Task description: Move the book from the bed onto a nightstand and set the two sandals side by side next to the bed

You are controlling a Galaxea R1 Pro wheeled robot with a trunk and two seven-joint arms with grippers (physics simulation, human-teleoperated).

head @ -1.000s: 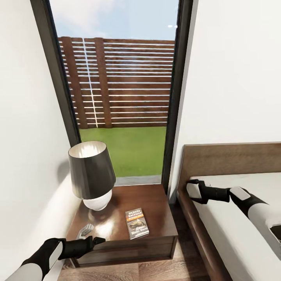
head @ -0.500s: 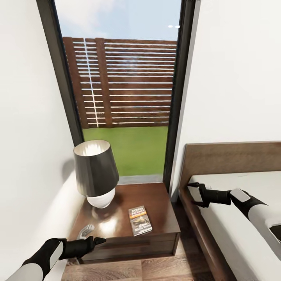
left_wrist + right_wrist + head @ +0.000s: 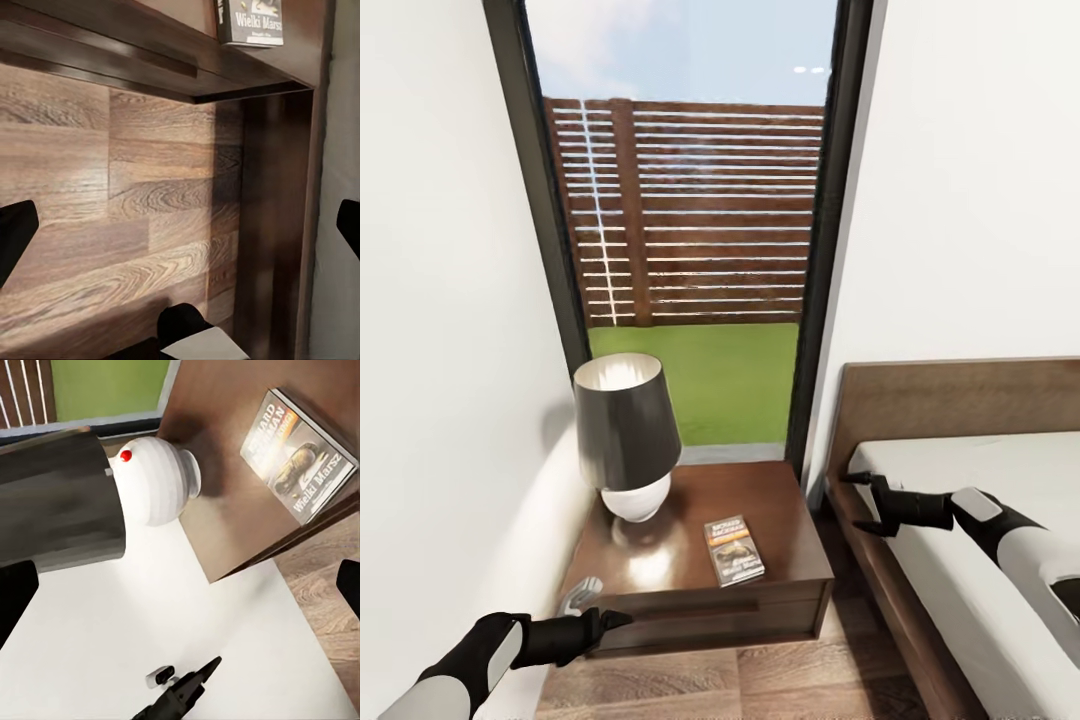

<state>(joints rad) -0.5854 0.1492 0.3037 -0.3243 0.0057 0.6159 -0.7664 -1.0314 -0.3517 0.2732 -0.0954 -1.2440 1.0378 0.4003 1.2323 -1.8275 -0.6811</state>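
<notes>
Book (image 3: 734,549) lies flat on the nightstand (image 3: 780,500) in the head view, near its front edge, long axis running roughly front to back, beside a dark-shaded lamp (image 3: 628,435). So that half of the task looks done; the sandals remain, and no sandal shows here, so I judge the next move is a search rather than a reach. The left end effector (image 3: 605,620) hovers low, just before the nightstand's front left corner, fingers spread wide with nothing between them. The right end effector (image 3: 867,503) hangs over the near edge of the bed (image 3: 960,470), fingers spread and empty. The book lies between the two.

Left wrist view adds what the head view lacks: bare plank floor (image 3: 112,195) before the nightstand, and the book's lower edge (image 3: 251,22) above.

Right wrist view looks across at the book's cover (image 3: 298,461) and the lamp's white base (image 3: 157,480), with the left end effector (image 3: 202,675) below.
</notes>
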